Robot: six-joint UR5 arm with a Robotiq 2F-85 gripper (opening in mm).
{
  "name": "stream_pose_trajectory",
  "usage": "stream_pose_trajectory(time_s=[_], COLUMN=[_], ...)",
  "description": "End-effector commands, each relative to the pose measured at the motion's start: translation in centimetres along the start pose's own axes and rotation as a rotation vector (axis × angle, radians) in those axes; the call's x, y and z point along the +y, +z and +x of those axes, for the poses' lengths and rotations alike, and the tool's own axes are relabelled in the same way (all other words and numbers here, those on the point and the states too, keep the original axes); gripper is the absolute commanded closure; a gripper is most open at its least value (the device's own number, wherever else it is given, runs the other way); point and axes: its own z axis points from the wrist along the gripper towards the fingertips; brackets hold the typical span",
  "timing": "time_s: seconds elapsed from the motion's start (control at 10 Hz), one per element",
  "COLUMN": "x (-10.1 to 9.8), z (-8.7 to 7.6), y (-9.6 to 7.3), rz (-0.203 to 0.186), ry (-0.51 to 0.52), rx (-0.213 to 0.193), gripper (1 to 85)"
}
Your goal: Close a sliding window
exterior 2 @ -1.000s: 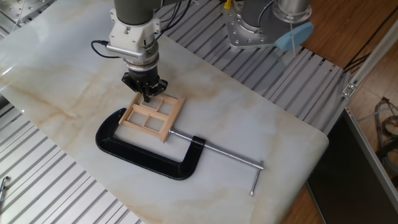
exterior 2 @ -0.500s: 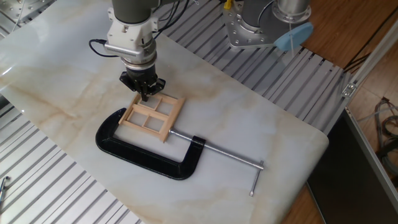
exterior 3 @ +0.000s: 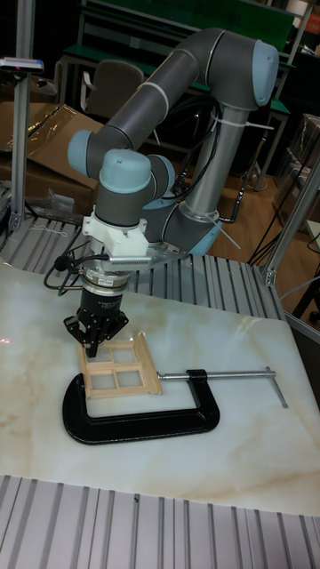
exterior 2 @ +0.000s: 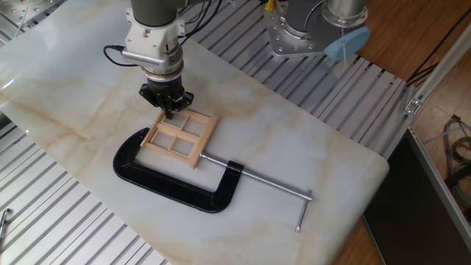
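The sliding window (exterior 2: 180, 138) is a small light-wood frame with four panes, lying flat on the marble table and held in a black C-clamp (exterior 2: 165, 184). My gripper (exterior 2: 168, 111) points straight down at the window's far left corner, fingers together with nothing between them. Whether the tips touch the wood cannot be told. In the tall fixed view the gripper (exterior 3: 93, 343) hangs over the upper left corner of the window (exterior 3: 118, 366), with the C-clamp (exterior 3: 133, 425) in front of it.
The clamp's long steel screw (exterior 2: 268, 185) with its cross handle runs to the right across the marble top (exterior 2: 309, 140). Ribbed metal surfaces flank the table. My own arm's base (exterior 2: 294, 33) stands at the back right.
The gripper has crept a little to the left and away from the window frame. The window and the clamp have not visibly moved.
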Motion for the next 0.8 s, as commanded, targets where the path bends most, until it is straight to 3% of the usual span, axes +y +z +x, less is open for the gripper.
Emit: stream_pose_trajectory(time_s=[0.0, 0.6, 0.7], x=[-0.3, 1.5, 2.0], z=[-0.2, -0.6, -0.9], y=[-0.1, -0.4, -0.5], rz=[-0.001, -0.056, -0.080], ry=[0.001, 0.081, 0.108], rx=[-0.011, -0.017, -0.026], gripper=[85.0, 85.0, 85.0])
